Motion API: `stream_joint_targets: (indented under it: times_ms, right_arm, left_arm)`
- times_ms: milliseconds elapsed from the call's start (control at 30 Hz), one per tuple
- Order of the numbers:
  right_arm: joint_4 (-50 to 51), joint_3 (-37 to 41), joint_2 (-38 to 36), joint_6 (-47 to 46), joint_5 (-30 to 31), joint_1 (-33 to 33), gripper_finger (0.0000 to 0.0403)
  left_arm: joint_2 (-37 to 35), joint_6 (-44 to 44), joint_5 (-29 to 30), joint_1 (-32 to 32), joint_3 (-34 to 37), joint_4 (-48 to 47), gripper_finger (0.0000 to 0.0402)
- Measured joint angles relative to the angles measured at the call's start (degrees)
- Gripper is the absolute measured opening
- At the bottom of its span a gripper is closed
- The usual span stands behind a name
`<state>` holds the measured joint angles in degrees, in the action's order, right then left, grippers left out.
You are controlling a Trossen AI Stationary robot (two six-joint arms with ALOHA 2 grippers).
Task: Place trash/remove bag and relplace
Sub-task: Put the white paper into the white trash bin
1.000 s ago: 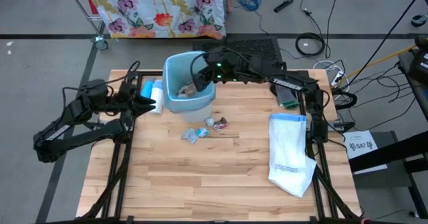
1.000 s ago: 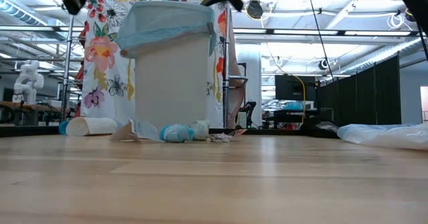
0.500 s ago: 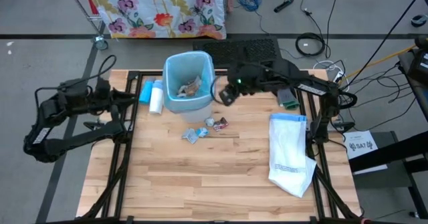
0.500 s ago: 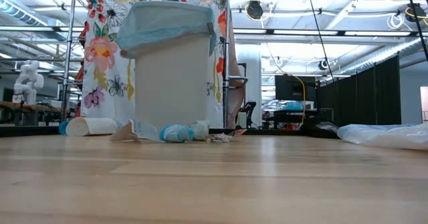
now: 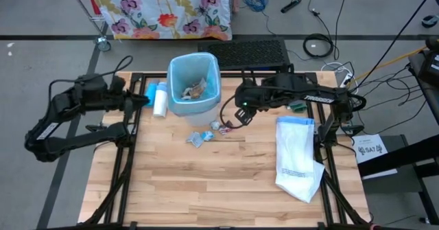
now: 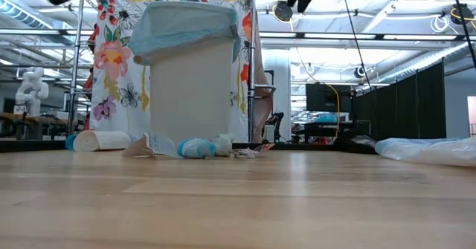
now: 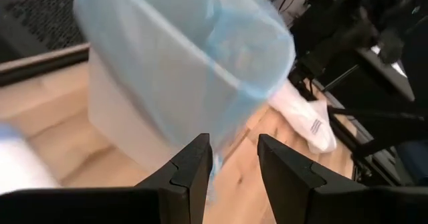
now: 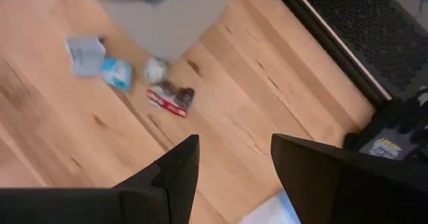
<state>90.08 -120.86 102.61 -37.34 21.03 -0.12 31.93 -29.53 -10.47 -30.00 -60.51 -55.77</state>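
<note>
High view: right gripper (image 5: 230, 120) spread, empty, angled over table trash (image 5: 209, 131); left gripper (image 5: 142, 99) spread beside bin (image 5: 194, 86).

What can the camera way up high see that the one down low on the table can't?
Only the high view shows inside the bin: scraps of trash lie in its blue bag. It also shows both arms whole, with the left gripper open beside the bin and the right gripper open above the loose scraps.

Only the low view shows the ceiling of the room behind the table.

Both show the bin, the loose scraps, the white roll and the white spare bag.
</note>
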Motion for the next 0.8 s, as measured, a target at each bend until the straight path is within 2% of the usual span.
stream_joint_targets:
  times_ms: [200,333,433,567,633,800]
  right_arm:
    - [0.0,3.0,-0.1,3.0,-0.2,0.0,0.0178]
    - [0.0,3.6,-0.1,3.0,-0.1,0.0,0.0178]
    - [-0.1,3.6,-0.1,2.9,-0.1,0.0,0.0178]
    - [-0.1,3.6,-0.1,2.4,-0.1,0.0,0.0178]
    - [-0.1,3.6,-0.1,2.2,-0.1,0.0,0.0178]
    - [-0.1,3.6,-0.1,2.5,-0.2,0.2,0.0178]
  left_arm:
    - [8.3,2.0,2.6,3.3,0.0,9.7,0.0127]
    - [14.3,2.2,6.1,9.3,-2.2,10.3,0.0127]
    - [18.8,1.6,13.1,16.8,-5.5,10.5,0.0127]
    - [23.2,-0.7,25.4,28.1,-10.7,10.3,0.0127]
    - [24.7,-3.6,32.4,33.6,-13.0,9.4,0.0127]
    - [28.2,-14.0,45.8,46.1,-14.1,7.9,0.0127]
